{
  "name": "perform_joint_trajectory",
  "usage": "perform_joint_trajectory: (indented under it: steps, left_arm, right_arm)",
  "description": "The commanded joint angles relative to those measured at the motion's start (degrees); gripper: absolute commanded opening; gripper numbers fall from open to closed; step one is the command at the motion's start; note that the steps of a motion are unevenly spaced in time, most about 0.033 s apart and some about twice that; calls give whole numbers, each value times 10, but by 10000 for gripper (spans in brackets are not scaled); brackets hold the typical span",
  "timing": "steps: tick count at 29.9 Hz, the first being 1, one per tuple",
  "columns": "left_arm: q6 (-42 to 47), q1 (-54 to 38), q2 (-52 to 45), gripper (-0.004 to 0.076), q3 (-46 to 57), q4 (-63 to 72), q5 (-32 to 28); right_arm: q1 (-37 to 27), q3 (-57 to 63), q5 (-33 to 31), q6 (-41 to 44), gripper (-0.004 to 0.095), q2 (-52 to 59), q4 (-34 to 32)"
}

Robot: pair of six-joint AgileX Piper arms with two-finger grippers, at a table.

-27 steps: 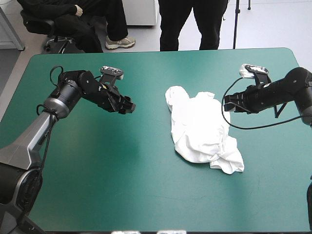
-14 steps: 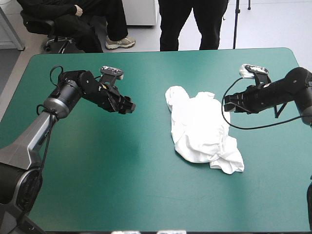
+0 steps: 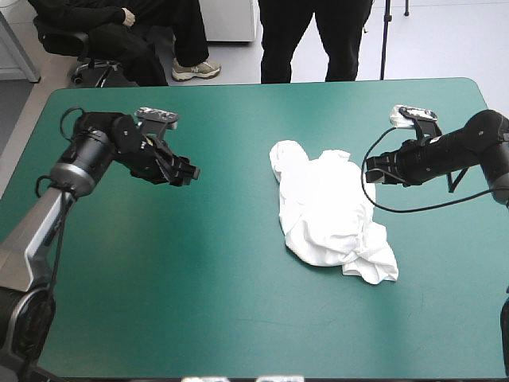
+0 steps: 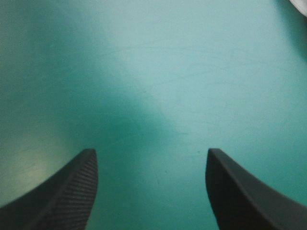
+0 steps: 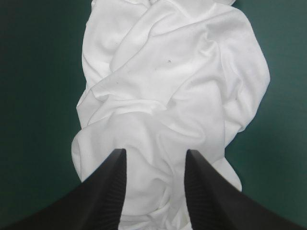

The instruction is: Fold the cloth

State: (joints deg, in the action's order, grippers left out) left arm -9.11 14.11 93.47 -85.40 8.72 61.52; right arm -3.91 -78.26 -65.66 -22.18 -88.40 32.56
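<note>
The white T-shirt (image 3: 330, 208) lies as a crumpled heap right of the table's middle. My right gripper (image 3: 372, 173) hovers at the heap's right edge, fingers apart. In the right wrist view the T-shirt (image 5: 168, 91) fills the space ahead of and under the right gripper (image 5: 156, 158), which is open with nothing between its fingers. My left gripper (image 3: 191, 171) stands over bare teal-green cover well to the left of the heap. The left wrist view shows the left gripper (image 4: 151, 158) open wide, with only a white corner of the T-shirt (image 4: 298, 4) far ahead.
Teal-green cover (image 3: 199, 278) stretches bare around the heap, widest toward the front edge and at the left. A black cable (image 3: 398, 208) loops from my right wrist beside the T-shirt's right side.
My left gripper has drawn back to the left, away from the T-shirt. The right arm and the heap have stayed where they were.
</note>
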Motion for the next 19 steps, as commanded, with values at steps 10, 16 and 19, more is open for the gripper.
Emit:
perform_joint_trajectory:
  steps: [10, 16, 19]
  left_arm:
    - [37, -49, -208, 467, -19, -44, 49]
    - [60, -49, -256, 467, -6, -78, 96]
    - [60, -49, -281, 467, 7, -78, 116]
  right_arm:
    - [98, -32, 47, -33, 384, 19, -39]
    - [170, -47, 61, 22, 483, 19, -170]
    - [190, -48, 63, 26, 592, 19, -192]
